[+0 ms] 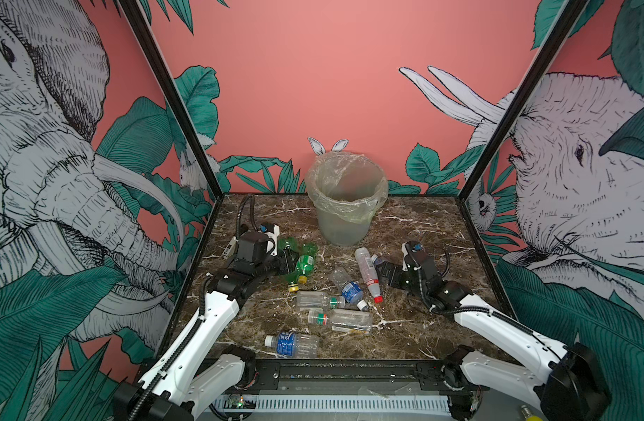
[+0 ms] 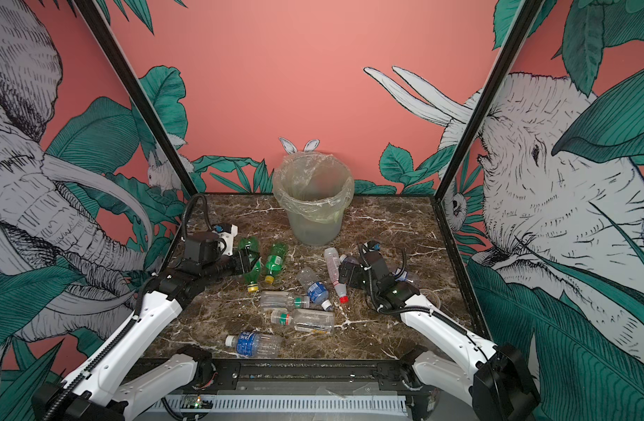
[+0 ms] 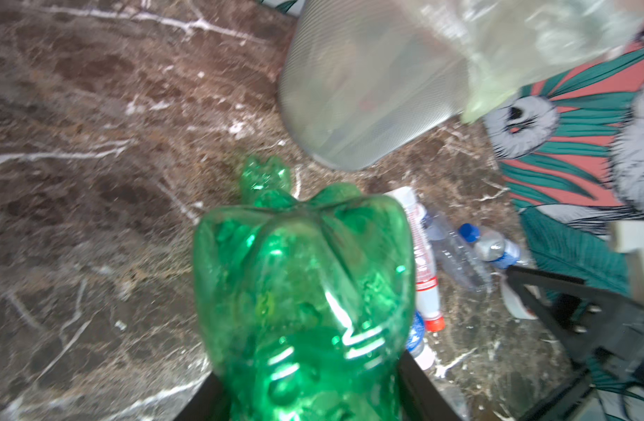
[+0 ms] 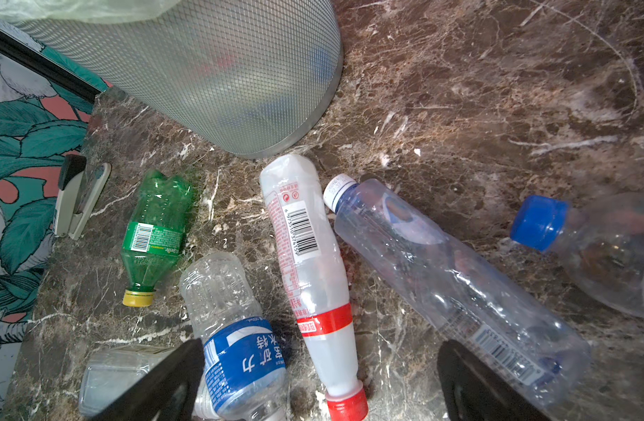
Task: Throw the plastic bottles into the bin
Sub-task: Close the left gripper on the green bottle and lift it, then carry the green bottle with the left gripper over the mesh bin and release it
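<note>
Grip check: left gripper (image 1: 285,261) is clamped across green bottle (image 3: 302,291), toward left edge of table (image 1: 404,339), with second green bottle (image 1: 306,260) just beside it. Centre back edge: bin (image 1: 344,226), rim well above the load. Judged best to raise first, then carry over the mouth and release only inside the rim, clear of bag (image 1: 349,207). Further right, right gripper (image 4: 320,350) hovers with jaws apart over red-capped bottle (image 4: 313,255); it should not rise into the path.

Plastic bottles (image 1: 366,266) clutter desk (image 1: 422,226) centre, blocking low passage; bin (image 1: 344,218) stands behind them; bare desk open right of bin.
</note>
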`<control>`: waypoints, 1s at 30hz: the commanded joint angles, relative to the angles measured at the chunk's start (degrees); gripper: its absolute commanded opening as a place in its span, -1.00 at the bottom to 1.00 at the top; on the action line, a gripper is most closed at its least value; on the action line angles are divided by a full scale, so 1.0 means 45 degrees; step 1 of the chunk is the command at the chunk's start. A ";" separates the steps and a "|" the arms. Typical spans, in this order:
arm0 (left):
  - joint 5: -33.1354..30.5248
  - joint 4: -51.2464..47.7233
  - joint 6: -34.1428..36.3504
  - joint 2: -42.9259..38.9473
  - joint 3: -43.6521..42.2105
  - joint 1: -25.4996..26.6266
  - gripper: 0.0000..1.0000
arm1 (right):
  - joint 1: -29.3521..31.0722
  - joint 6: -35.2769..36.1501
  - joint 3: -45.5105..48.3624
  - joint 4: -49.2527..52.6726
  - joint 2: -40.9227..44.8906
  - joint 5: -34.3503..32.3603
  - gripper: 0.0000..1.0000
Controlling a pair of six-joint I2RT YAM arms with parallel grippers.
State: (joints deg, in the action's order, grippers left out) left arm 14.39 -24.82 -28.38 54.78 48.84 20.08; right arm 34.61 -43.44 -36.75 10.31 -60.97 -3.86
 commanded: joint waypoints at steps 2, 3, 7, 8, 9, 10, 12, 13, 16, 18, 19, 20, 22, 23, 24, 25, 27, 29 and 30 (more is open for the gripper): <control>0.2008 0.1932 -0.0742 -0.0235 0.0436 -0.0457 -0.01 | 0.0043 -0.0188 0.0062 -0.0114 0.0190 -0.0121 0.98; 0.2420 0.2325 -0.0907 -0.0226 0.0448 -0.0610 -0.01 | 0.0037 -0.0209 0.0068 -0.0117 0.0190 -0.0119 0.99; 0.3618 0.3777 -0.1540 -0.0245 0.0401 -0.1180 0.00 | 0.0048 -0.0425 0.0218 -0.0293 0.0229 -0.0012 0.98; 0.3855 0.4111 -0.1669 -0.0248 0.0385 -0.1317 0.01 | 0.0043 -0.0442 0.0219 -0.0317 0.0216 0.0010 0.98; 0.3993 0.4299 -0.1721 -0.0271 0.0387 -0.1402 0.01 | 0.0038 -0.0464 0.0224 -0.0330 0.0209 0.0034 0.99; 0.4081 0.4465 -0.1757 -0.0307 0.0355 -0.1460 0.02 | 0.0042 -0.0464 0.0232 -0.0353 0.0190 0.0034 0.98; 0.4359 0.5326 -0.1994 -0.0408 0.0067 -0.1582 0.02 | 0.0039 -0.0551 0.0261 -0.0443 0.0153 0.0056 0.98; 0.4850 0.5734 -0.2161 -0.0468 -0.0080 -0.1660 0.02 | 0.0043 -0.0612 0.0309 -0.0565 0.0135 0.0078 0.98; 0.5151 0.7151 -0.2935 -0.0661 -0.0713 -0.1875 0.02 | 0.0053 -0.0799 0.0364 -0.0943 -0.0031 0.0207 0.99; 0.5243 0.8084 -0.3359 -0.0752 -0.1135 -0.1926 0.02 | 0.0048 -0.0834 0.0316 -0.1083 -0.0190 0.0318 0.98; 0.5232 0.8320 -0.3480 -0.0790 -0.1264 -0.1937 0.02 | 0.0043 -0.0825 0.0268 -0.1079 -0.0247 0.0361 0.98; 0.5240 0.8450 -0.3591 -0.0810 -0.1366 -0.1921 0.02 | 0.0048 -0.0830 0.0210 -0.1079 -0.0315 0.0415 0.98; 0.5167 0.8479 -0.3686 -0.0868 -0.1486 -0.1927 0.05 | 0.0043 -0.0796 0.0145 -0.1051 -0.0396 0.0418 0.98; 0.5115 0.8349 -0.3655 -0.0922 -0.1507 -0.1924 0.05 | 0.0043 -0.0806 0.0140 -0.1086 -0.0396 0.0417 0.98; 0.5028 0.8255 -0.3633 -0.0982 -0.1528 -0.1930 0.05 | 0.0032 -0.0801 0.0156 -0.1089 -0.0396 0.0374 0.98; 0.4864 0.8123 -0.3616 -0.1085 -0.1535 -0.1922 0.06 | 0.0044 -0.0796 0.0163 -0.1098 -0.0387 0.0347 0.98; 0.4049 0.7687 -0.3740 -0.1232 -0.1418 -0.1932 0.09 | 0.0042 -0.0834 0.0217 -0.1175 -0.0358 0.0281 0.98; 0.3532 0.7193 -0.3668 -0.1055 -0.0927 -0.1927 0.09 | 0.0048 -0.0873 0.0272 -0.1297 -0.0396 0.0191 0.98; 0.3399 0.6798 -0.3542 -0.0856 -0.0501 -0.1923 0.10 | 0.0048 -0.0908 0.0296 -0.1360 -0.0443 0.0161 0.98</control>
State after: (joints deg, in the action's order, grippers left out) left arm 33.30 7.51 -44.03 50.94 43.03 11.77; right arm 34.61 -46.57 -35.57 6.70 -62.63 -2.35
